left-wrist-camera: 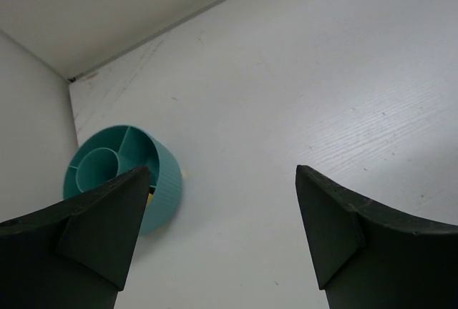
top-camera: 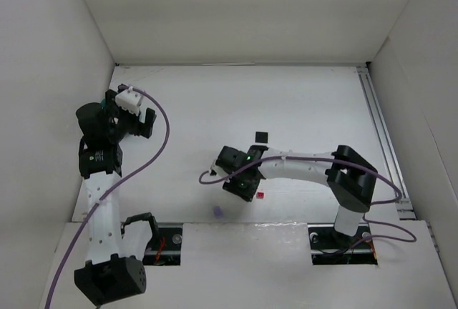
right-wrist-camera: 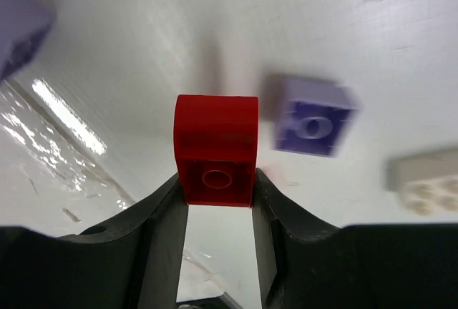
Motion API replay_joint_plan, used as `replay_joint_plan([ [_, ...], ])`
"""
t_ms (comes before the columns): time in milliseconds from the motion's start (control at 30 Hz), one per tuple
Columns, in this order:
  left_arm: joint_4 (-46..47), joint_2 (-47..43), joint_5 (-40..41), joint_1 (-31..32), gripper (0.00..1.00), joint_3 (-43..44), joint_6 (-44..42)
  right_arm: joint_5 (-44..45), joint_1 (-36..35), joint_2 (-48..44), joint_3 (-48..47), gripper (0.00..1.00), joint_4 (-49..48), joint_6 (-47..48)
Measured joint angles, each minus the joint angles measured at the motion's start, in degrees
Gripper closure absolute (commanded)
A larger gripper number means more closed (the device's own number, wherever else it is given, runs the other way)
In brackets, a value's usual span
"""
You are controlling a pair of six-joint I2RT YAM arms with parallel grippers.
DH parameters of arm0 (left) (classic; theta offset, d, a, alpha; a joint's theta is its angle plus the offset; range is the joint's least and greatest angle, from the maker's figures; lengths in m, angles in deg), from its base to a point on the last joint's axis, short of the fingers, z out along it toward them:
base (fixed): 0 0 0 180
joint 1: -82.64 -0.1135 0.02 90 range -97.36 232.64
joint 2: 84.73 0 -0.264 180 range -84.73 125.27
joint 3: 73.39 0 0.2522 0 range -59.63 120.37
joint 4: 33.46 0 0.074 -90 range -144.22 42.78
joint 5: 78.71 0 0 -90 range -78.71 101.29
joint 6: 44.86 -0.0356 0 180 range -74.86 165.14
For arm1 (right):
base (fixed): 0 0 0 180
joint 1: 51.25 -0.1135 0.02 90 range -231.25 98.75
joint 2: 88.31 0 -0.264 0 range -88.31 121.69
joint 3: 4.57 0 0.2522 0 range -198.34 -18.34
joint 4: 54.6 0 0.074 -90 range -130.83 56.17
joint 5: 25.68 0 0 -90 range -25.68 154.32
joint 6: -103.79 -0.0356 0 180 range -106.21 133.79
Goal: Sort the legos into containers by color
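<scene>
R gripper [right-wrist-camera: 218,187] clamped on red brick [right-wrist-camera: 216,150] at centre of top view, lilac brick [right-wrist-camera: 313,116] just beside it. Teal bowl [left-wrist-camera: 168,180] sits far upper left, nearer L gripper [left-wrist-camera: 222,173], whose jaws stand apart. Tabletop [top-camera: 215,101] between gives open room; side wall [left-wrist-camera: 32,130] close by bowl.

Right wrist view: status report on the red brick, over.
Left claw open, empty, near teal bowl. Right claw pinching red brick. Purple brick and cream brick alongside, not touching.
</scene>
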Motion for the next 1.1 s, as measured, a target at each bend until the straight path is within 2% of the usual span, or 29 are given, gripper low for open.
replay_joint_plan([
  [133, -5.31, 4.02, -0.46, 0.0, 0.22, 3.74, 1.9, 1.27, 5.73, -2.32, -8.02, 0.82, -0.11, 0.68],
  [267, -11.58, 9.57, -2.12, 0.0, 0.2, 9.94, 3.98, 1.2, 12.55, -2.73, -14.97, 0.82, -1.68, 2.32],
  [433, -18.18, 16.98, -8.2, 0.0, 0.2, 18.64, 5.05, 1.49, 18.75, -3.13, -21.11, 0.8, -5.07, 5.35],
  [600, -25.03, 23.45, -17.51, 0.0, 0.2, 24.57, 5.9, -1.77, 20.59, -2.89, -29.29, 0.79, -7.13, 6.88],
  [667, -28.48, 27.58, -21.77, 0.11, 0.24, 27.76, 6.01, -3.41, 21.0, -2.84, -32.02, 0.79, -8.74, 7.13],
  [867, -37.07, 39.1, -32.65, 0.92, 0.25, 34.71, 5.2, -7.52, 20.92, -2.78, -33.64, 0.78, -12.7, 7.87],
  [1100, -34.01, 40.68, -38.4, 4.98, 0.25, 36.0, 11.74, -9.68, 17.29, -2.21, -33.66, 0.78, -13.4, 10.62],
])
